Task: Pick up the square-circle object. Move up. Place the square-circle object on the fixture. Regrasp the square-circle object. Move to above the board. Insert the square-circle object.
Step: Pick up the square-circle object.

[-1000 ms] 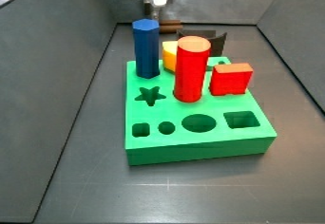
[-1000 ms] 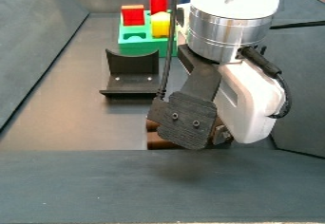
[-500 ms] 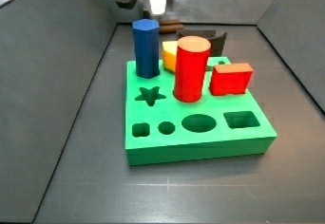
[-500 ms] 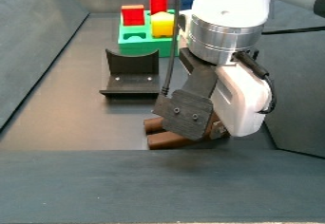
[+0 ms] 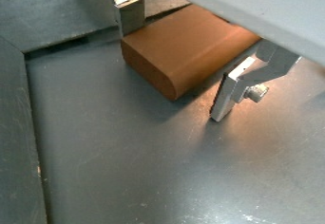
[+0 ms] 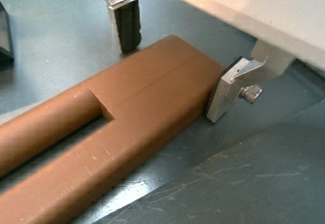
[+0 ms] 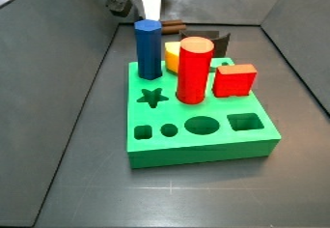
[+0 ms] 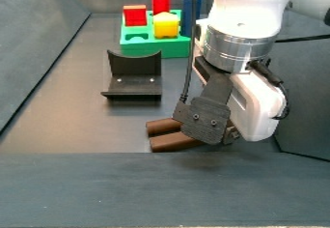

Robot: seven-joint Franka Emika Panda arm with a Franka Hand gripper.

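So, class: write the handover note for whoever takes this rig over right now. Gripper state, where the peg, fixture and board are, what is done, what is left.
Gripper: low over the floor, fingers astride the peg's square end; a small gap shows on one side only, so it looks open, not clamped.
Peg: lying flat on the floor under the gripper, near the front edge in a side view.
Fixture: empty, between peg and board.
Board: at the far end, with other pegs standing in it; square hole free.
Done: approach to the peg.
Left: close, lift, place on fixture, regrasp, move above board, insert.
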